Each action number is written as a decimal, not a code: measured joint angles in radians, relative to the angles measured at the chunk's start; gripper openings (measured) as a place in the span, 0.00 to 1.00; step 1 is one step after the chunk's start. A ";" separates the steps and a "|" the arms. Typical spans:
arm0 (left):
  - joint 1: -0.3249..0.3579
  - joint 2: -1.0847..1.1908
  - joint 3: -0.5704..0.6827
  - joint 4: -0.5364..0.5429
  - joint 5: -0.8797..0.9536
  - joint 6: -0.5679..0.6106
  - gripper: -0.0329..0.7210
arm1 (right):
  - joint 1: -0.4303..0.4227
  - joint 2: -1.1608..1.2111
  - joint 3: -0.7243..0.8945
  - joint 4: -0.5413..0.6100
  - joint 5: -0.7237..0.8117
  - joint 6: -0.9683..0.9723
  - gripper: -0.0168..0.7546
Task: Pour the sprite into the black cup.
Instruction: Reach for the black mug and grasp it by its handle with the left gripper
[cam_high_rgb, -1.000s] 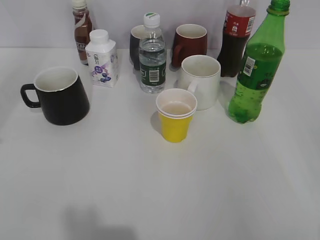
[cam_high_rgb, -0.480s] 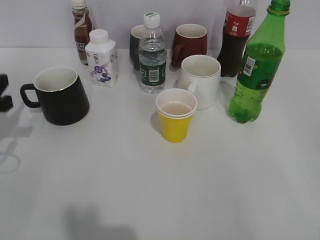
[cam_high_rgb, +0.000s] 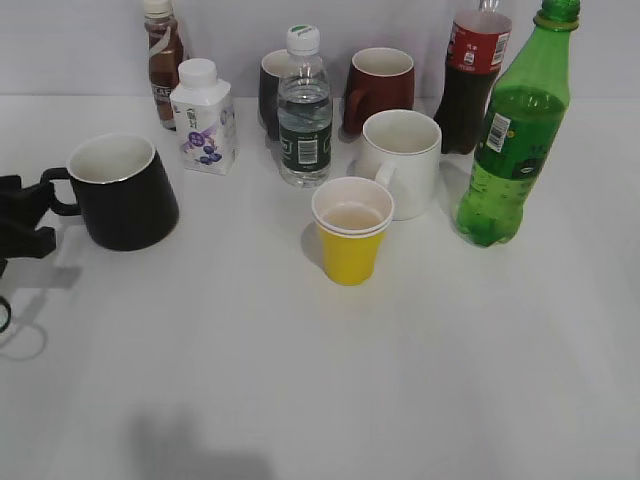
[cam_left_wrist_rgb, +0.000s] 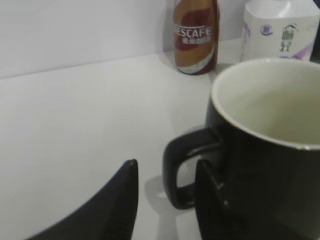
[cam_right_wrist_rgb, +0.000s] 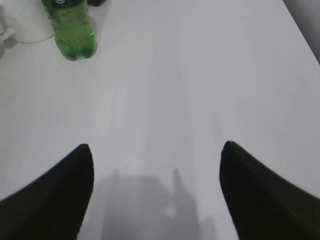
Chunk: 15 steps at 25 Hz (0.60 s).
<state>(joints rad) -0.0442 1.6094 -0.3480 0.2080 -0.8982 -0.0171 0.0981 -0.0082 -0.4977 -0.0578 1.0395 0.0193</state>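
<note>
The sprite (cam_high_rgb: 515, 130) is a tall green bottle standing at the right of the table; its base also shows in the right wrist view (cam_right_wrist_rgb: 70, 30). The black cup (cam_high_rgb: 120, 195) stands at the left, white inside, its loop handle (cam_high_rgb: 58, 192) pointing left. My left gripper (cam_high_rgb: 28, 215) is open at the left edge, its fingers on either side of the handle in the left wrist view (cam_left_wrist_rgb: 167, 172); the cup (cam_left_wrist_rgb: 270, 150) fills the right of that view. My right gripper (cam_right_wrist_rgb: 157, 155) is open and empty over bare table, out of the exterior view.
A yellow paper cup (cam_high_rgb: 351, 232) stands mid-table, a white mug (cam_high_rgb: 400, 160) behind it. A clear water bottle (cam_high_rgb: 304, 110), milk carton (cam_high_rgb: 203, 118), coffee bottle (cam_high_rgb: 163, 60), dark mug (cam_high_rgb: 272, 90), dark red mug (cam_high_rgb: 380, 88) and cola bottle (cam_high_rgb: 472, 75) line the back.
My left gripper has come in from the left edge and moved right up to the black cup's handle. Nothing else has moved.
</note>
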 joint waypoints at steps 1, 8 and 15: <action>0.000 0.016 0.000 0.003 -0.014 0.000 0.44 | 0.000 0.000 0.000 0.000 0.000 0.000 0.78; 0.000 0.162 -0.020 -0.009 -0.146 0.000 0.45 | 0.000 0.000 0.000 0.000 0.000 -0.001 0.78; 0.001 0.249 -0.113 -0.016 -0.181 0.000 0.41 | 0.000 0.000 0.000 0.000 0.000 -0.001 0.78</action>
<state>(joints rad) -0.0434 1.8587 -0.4605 0.1918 -1.0790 -0.0171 0.0981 -0.0082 -0.4977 -0.0578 1.0395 0.0185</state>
